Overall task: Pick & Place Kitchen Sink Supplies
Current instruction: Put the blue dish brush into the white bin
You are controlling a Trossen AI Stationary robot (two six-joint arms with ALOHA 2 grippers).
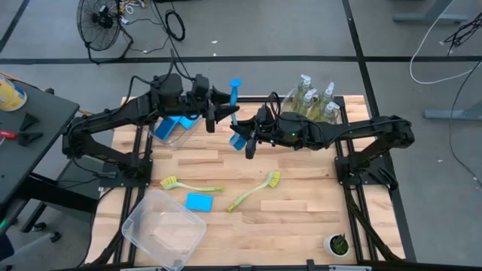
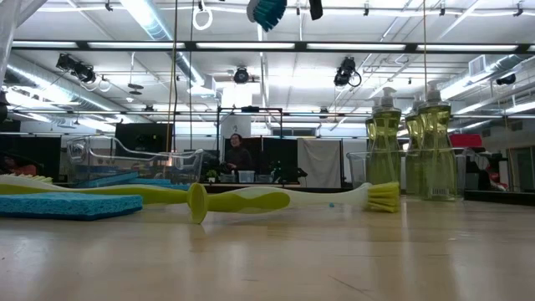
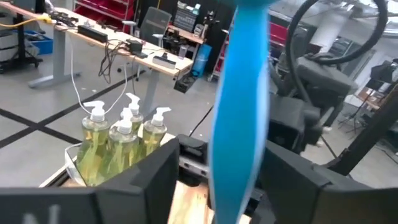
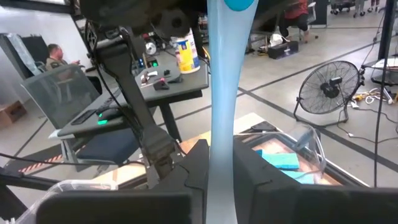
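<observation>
table: light wood slats
centre: two yellow-green brushes, blue sponge
lower left: clear bin
upper right: soap bottles
lower right: plant pot

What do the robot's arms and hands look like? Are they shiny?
Both arms are matte black, built of chunky jointed segments with thin black cables along them. The left arm and right arm look alike. Each ends in a boxy black hand, the left hand and right hand, with two flat dark fingers.
</observation>
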